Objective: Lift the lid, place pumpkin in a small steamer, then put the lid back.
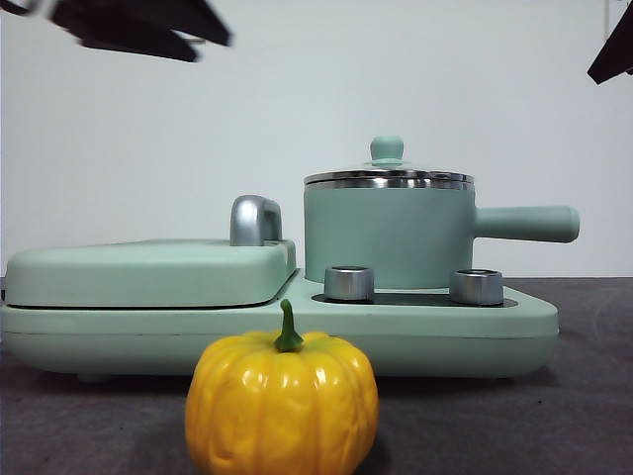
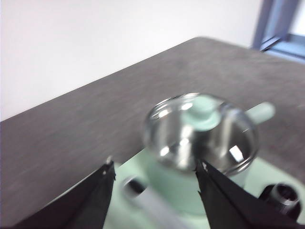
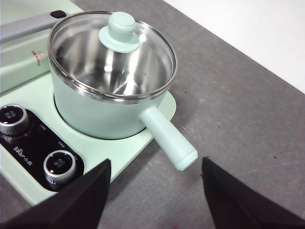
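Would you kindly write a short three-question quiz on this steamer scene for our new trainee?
1. True or false: the lid is already off the small steamer.
2. Where is the pumpkin? A) inside the steamer B) on the table in front of the appliance C) in a claw
3. Fill in: the left claw and right claw are both ____.

Key: 1 false; 2 B; 3 open.

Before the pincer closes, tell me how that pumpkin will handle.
The pumpkin looks glossy, so it may slip between the jaws. Its rounded, ribbed body could roll if nudged. It is probably a light, stiff toy, though the pictures cannot confirm that.
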`<state>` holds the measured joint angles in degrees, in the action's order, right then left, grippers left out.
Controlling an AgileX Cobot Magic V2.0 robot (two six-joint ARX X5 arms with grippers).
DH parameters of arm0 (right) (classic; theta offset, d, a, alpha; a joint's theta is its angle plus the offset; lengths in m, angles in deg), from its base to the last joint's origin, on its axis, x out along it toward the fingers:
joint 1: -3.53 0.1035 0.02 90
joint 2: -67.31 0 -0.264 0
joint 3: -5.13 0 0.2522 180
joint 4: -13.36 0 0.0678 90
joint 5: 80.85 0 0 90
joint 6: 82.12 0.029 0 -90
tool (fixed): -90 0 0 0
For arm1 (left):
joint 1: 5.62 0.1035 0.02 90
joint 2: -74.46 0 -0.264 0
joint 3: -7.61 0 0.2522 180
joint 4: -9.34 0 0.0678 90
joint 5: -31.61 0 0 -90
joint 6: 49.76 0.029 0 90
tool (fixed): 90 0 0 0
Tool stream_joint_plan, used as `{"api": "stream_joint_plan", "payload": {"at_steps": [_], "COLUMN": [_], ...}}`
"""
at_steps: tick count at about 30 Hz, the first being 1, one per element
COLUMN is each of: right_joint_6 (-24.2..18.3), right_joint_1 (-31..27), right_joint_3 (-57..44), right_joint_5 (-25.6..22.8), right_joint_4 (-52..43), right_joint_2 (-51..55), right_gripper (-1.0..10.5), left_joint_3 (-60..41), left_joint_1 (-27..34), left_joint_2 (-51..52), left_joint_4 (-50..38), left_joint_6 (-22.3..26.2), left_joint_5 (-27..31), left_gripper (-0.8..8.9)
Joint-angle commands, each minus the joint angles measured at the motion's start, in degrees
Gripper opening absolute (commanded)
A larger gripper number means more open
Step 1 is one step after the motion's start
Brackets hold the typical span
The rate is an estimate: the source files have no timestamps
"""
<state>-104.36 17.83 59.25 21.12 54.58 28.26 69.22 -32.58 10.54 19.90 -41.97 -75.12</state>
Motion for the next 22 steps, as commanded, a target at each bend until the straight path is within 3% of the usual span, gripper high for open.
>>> {"api": "stream_joint_plan", "payload": {"at_steps": [1, 7, 22], "right_joint_6": [0.90, 3.61, 3.65], "right_joint_1": [0.24, 0.24, 0.24], "right_joint_3": [1.16, 1.16, 1.16], "right_joint_5": [0.07, 0.07, 0.04], "right_joint_4": [-0.37, -0.37, -0.33], "right_joint_2": [-0.17, -0.17, -0.17], "right_gripper": [3.0, 3.0, 3.0], "left_joint_3": [1.46, 6.56, 26.84], "left_joint_1": [-2.64, -6.64, -11.21], "left_joint_2": [-4.11, -14.34, -36.52], "left_joint_4": [-5.25, -9.27, -6.45], "left_joint_6": [-1.46, -1.49, -1.33], "left_joint_5": [-0.24, 0.31, 0.31], "left_gripper": [2.80, 2.82, 2.82]}}
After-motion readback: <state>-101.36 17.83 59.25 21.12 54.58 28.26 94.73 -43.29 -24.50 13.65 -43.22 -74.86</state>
